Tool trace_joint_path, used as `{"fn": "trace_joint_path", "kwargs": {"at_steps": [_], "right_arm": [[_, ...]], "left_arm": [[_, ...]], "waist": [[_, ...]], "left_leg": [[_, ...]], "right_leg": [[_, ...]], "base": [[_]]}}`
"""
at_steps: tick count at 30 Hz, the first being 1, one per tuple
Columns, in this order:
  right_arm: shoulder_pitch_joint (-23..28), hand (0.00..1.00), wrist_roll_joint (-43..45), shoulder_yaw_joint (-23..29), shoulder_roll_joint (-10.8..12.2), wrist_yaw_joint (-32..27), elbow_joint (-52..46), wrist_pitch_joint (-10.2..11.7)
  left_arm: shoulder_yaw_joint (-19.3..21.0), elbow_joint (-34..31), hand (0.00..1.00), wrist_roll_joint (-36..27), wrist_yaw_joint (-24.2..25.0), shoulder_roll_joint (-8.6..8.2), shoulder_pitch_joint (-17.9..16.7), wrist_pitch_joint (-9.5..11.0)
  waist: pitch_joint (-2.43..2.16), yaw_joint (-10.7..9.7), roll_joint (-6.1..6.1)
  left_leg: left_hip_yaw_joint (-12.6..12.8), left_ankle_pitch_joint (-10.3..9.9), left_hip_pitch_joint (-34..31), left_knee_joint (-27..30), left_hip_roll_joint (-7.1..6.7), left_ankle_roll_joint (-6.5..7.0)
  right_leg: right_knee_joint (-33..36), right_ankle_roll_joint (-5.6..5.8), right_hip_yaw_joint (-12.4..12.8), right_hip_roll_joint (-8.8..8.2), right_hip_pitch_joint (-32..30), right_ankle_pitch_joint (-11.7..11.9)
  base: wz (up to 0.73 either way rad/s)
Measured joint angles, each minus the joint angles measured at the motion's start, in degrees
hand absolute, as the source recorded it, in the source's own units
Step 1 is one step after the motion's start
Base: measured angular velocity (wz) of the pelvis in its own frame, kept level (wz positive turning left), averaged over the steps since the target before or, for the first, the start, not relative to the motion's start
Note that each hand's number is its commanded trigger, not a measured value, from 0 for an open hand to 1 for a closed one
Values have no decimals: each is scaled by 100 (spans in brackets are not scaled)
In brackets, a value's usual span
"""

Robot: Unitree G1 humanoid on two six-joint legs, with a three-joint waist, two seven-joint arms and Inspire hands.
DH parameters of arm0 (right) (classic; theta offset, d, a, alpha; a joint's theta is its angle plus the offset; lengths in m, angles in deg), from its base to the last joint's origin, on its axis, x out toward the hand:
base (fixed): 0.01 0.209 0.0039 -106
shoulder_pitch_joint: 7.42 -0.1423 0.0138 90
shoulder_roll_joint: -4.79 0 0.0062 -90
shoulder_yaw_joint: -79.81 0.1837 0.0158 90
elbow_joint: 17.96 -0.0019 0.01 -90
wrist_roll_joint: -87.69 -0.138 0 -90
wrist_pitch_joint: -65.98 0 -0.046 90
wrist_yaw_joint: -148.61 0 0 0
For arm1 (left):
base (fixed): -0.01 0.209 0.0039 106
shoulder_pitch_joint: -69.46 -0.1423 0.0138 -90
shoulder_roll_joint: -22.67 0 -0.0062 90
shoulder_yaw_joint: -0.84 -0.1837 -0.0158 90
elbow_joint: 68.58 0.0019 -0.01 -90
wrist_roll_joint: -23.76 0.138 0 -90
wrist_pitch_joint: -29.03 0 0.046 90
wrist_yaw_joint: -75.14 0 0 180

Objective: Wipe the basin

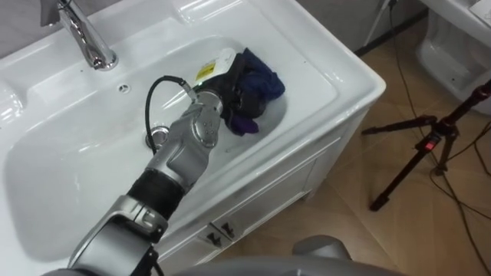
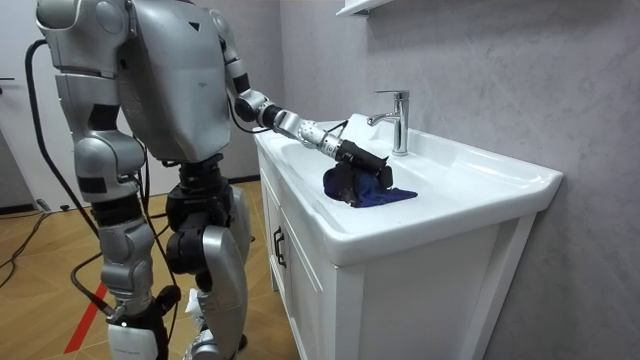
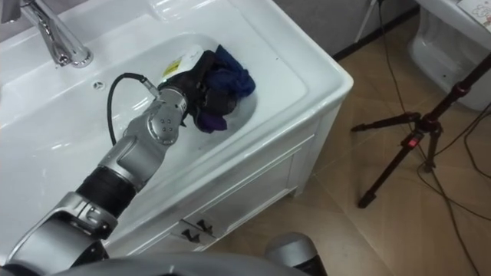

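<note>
Left hand [image 1: 230, 96] curls its fingers round the dark blue cloth [image 1: 262, 83], two o'clock in the basin [image 1: 77, 172]; the wrist tag [image 1: 209, 69] print is unreadable.

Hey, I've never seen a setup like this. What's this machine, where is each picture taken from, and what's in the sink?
It is a humanoid robot standing at a white basin with a tap. Two pictures come from cameras in its head, looking down; the third is from a camera across the room. Its left hand lies on a dark blue cloth inside the basin; whether it grips the cloth is unclear. Its right hand hangs at its side.
</note>
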Motion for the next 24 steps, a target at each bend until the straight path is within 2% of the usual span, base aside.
{"fn": "trace_joint_path", "kwargs": {"at_steps": [4, 7, 10, 13, 15, 19, 22, 24], "right_arm": [[4, 0, 56, 8, -4, 22, -1, -22], [32, 0, 49, 20, 5, 12, -26, -75], [152, 0, 57, 40, 6, -16, -172, -102], [240, 0, 67, 164, 7, -24, -368, -153], [333, 0, 141, 310, 32, -32, -401, -161], [376, 0, 453, 538, 59, -39, -451, -186], [445, 0, 569, 662, 78, -12, -512, -200], [524, 0, 672, 748, 74, -10, -510, -213]], "left_arm": [[58, 9, 100, 60, 180, 65, -8, 1], [69, 307, 100, 155, 216, 99, -88, 5], [250, 729, 100, 153, 240, 98, -323, 60], [625, 1088, 100, 174, 206, 130, -549, 203], [886, 1303, 100, 457, 130, 131, -731, 402], [1144, 1596, 100, 521, -217, 164, -964, 689], [1383, 1724, 100, 716, -406, 230, -1066, 775], [1524, 1817, 100, 900, -669, 362, -1208, 812]], "waist": [[13, 67, -21], [14, 162, -37], [9, 312, -63], [-31, 485, -139], [-74, 643, -233], [-144, 730, -281], [-150, 820, -272], [-157, 841, -253]], "left_leg": [[53, 0, 9, 0, 3, 0], [45, 0, 68, -5, 13, 0], [44, 0, 143, -6, 14, 0], [50, 0, 183, -18, 8, 0], [52, 0, 318, -62, 8, 0], [53, -1, 423, -76, -1, 0], [47, -1, 450, -80, 9, 0], [46, -1, 472, -82, 19, 0]], "right_leg": [[-6, 0, 68, 19, 2, 0], [0, -1, 136, 45, 34, 0], [-5, -4, 167, 57, 95, -2], [-21, -6, 164, 53, 135, -12], [-17, -10, 175, 64, 228, -24], [-45, -1, 172, 60, 323, -32], [-27, -3, 169, 73, 362, -33], [-17, -10, 172, 86, 354, -32]], "base": [[-9], [-13], [-5], [1], [-3], [2], [0], [0]]}}
